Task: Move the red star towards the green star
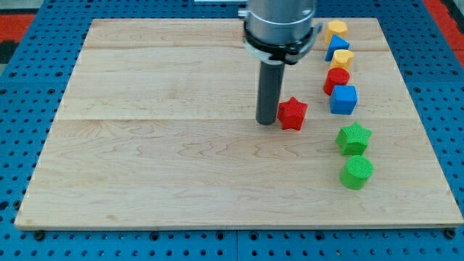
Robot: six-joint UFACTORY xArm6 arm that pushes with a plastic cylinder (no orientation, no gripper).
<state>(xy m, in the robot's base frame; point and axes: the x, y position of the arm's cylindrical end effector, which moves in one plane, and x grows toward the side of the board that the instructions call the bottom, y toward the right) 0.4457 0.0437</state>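
My tip (pixel 267 122) stands on the wooden surface (pixel 159 167), a little right of the middle of the view. It is the lower end of a straight dark rod that comes down from the arm at the view's top. There is no gripper on this arm, so there is nothing spread or pressed together to tell about; the rod holds nothing.

The red star (pixel 293 113) lies just at the right of my tip, and the two seem to touch or almost touch. The green star (pixel 354 138) is further to the view's right and a little lower, apart from the red star, with bare wood between them. Directly under the green star, near it, stands a green cylinder (pixel 357 172).

Above the green star a column of blocks goes up along the right side of the surface. A blue cube (pixel 344 99) is the nearest one. Over it is a red cylinder (pixel 336 78), then a yellow block (pixel 342 59), a blue block (pixel 336 46) and one more yellow block (pixel 336 29) at the top. These blocks stand close together, some of them touching. Their exact shapes I cannot tell.
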